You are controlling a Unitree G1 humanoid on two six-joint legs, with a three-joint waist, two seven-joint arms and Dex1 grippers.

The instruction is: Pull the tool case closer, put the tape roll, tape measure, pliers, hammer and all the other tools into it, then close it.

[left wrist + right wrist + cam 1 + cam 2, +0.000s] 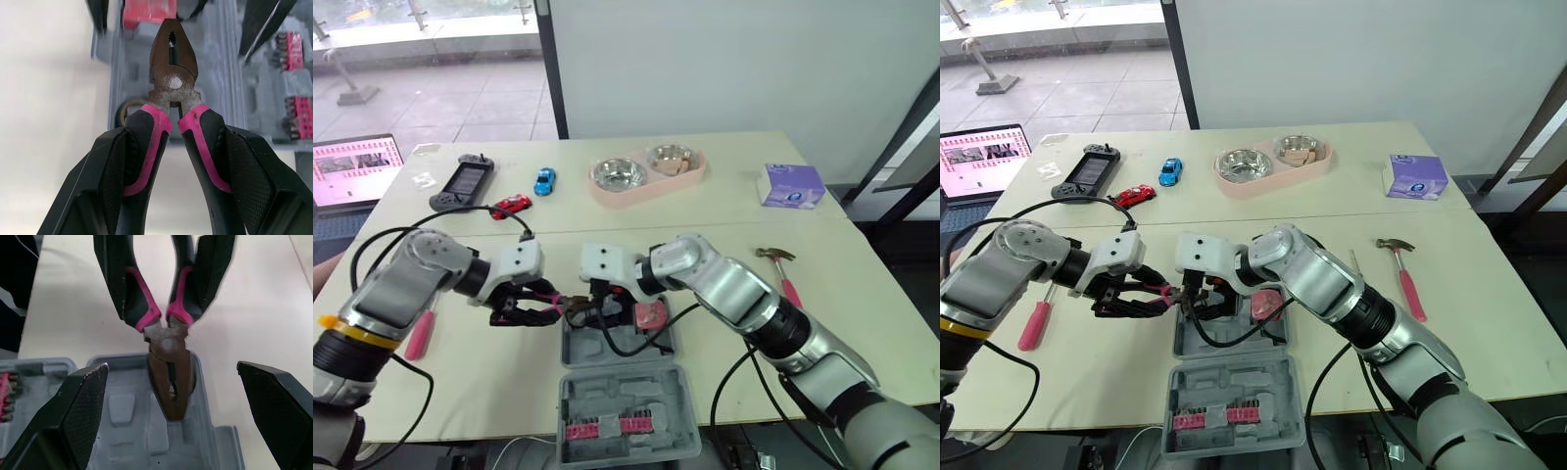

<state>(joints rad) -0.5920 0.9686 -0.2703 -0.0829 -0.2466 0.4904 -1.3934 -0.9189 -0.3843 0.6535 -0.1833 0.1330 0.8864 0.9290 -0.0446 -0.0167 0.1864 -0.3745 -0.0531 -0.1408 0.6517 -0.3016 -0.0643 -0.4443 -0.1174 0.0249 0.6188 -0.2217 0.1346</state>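
Pink-and-black handles of the pliers [172, 73] are pinched in my left gripper [175, 142], the nose over the grey tray of the open tool case [626, 387]. The right wrist view shows my right gripper [171, 369] spread wide either side of that nose, apart from it. The head views add the hammer [788, 284] on the table to my right, a pink screwdriver [417, 336] to my left, and a black cable [617, 343] draped across the tray.

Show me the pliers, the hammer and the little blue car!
pliers [173, 83], left wrist view, on the metal pivot.
hammer [788, 285], left eye view, on the pink handle.
blue car [544, 181], left eye view, on its roof.
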